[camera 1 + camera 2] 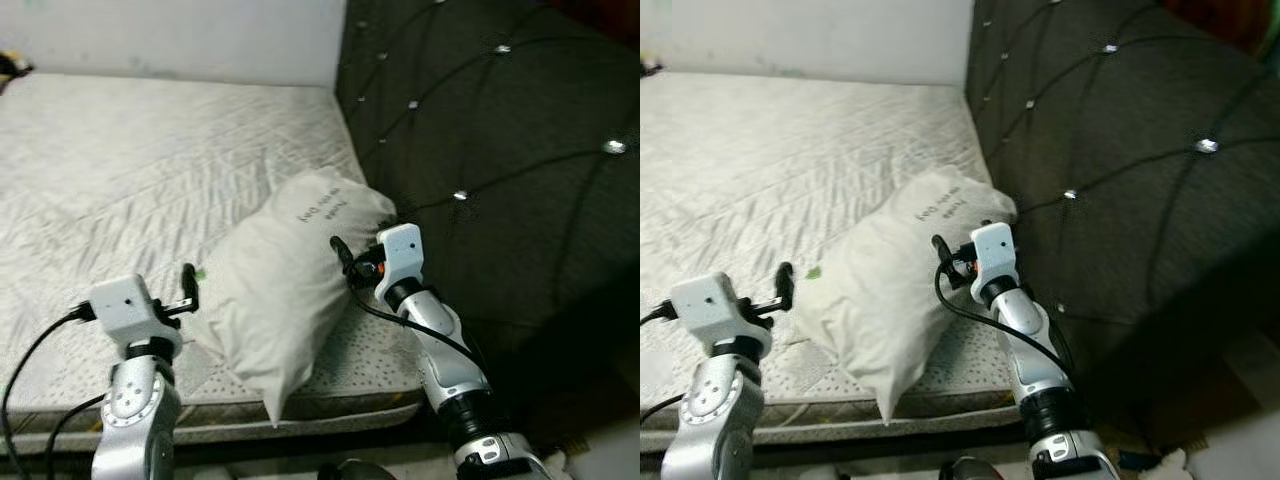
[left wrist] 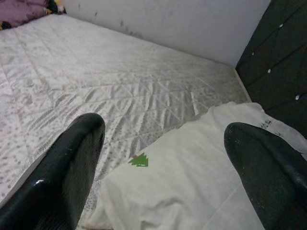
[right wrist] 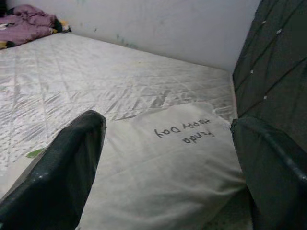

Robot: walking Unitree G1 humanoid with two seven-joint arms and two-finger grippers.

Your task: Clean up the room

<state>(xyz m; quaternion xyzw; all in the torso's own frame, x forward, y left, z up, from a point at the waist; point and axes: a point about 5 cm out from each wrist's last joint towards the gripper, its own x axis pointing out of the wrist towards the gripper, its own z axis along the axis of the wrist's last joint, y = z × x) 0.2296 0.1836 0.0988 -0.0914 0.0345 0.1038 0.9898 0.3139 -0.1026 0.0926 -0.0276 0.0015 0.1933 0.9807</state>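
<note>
Lying on mattress (image 1: 120,160): pillow (image 1: 285,290), upside-down print partly legible "Day"; left pincer (image 2: 158,167), right pincer (image 3: 168,167) spread.

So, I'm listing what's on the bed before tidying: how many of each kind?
Pillow: 1
Purple cloth heap, at the mattress's far corner: 1
Total: 2
</note>
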